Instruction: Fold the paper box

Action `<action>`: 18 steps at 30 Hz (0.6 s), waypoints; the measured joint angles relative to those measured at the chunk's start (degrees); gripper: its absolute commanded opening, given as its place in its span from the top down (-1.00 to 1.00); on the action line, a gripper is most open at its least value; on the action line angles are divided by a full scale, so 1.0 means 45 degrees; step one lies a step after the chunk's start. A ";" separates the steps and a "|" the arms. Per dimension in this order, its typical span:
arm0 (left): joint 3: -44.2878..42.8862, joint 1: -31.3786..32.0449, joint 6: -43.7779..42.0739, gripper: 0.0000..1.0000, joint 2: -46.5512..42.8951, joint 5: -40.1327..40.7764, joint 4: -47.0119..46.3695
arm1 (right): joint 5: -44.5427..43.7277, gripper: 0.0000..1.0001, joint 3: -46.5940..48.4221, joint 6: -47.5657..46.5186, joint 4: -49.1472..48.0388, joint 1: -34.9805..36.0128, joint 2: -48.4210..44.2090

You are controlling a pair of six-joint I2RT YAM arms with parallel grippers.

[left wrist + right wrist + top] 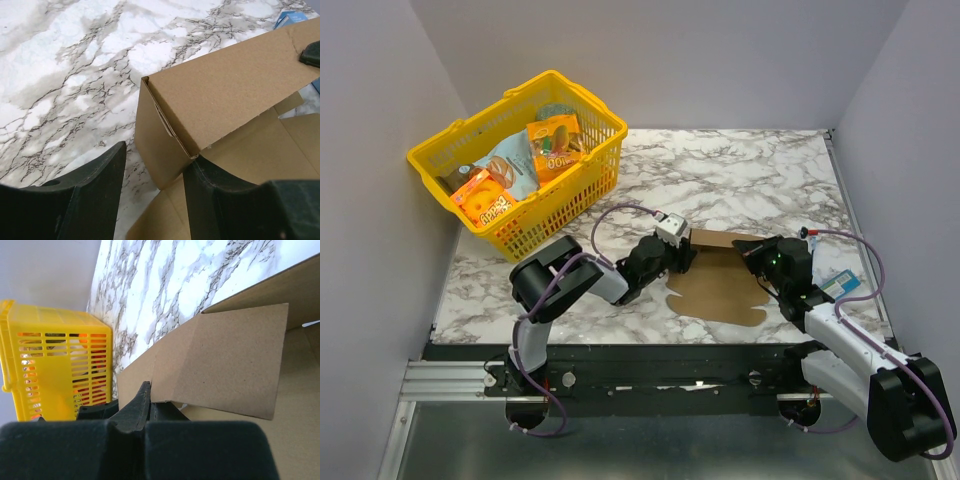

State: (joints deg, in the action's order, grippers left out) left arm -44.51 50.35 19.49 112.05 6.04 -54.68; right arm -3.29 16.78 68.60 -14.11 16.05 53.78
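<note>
At the far left corner of the counter (740, 170) you have a yellow basket (555, 205), tilted a little, with colourful snack packs (556, 140) piled inside. How many packs there are is hard to count from above.

The paper box (720, 280) lies near the middle of the near edge, partly folded. Its far wall stands up, its left end is turned in to make a corner, and the rest is spread flat towards you.

Your left arm (560, 280) reaches low across the counter to that left corner. The left hand (157, 152) is parted at a middling width, astride the end wall. One finger is inside against the card and the other is outside, clear of it.

Your right arm (850, 340) comes in from the near right corner. The right hand (145, 400) has its fingers pressed together at the edge of a raised flap. You cannot tell whether any card is nipped between them.

A small blue packet (840, 283) lies by the right edge, partly hidden behind the right arm.
</note>
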 measured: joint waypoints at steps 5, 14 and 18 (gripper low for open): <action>0.0005 0.0175 0.0160 0.01 0.0107 0.0495 -0.0287 | 0.0034 0.99 0.0000 0.0087 0.0000 0.0000 0.0000; 0.0005 0.0510 0.0087 0.61 0.0253 0.1433 -0.0738 | 0.0049 0.99 0.0000 0.0112 -0.0092 0.0000 0.0000; -0.0068 0.0845 -0.0170 0.74 0.0306 0.2953 -0.0529 | 0.0223 0.99 0.0000 0.0131 -0.0189 0.0117 -0.0010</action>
State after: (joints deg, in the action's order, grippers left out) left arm -44.82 54.15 18.72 113.43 19.33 -57.06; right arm -2.28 16.78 69.19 -14.96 16.58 53.74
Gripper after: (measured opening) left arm 0.171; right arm 0.012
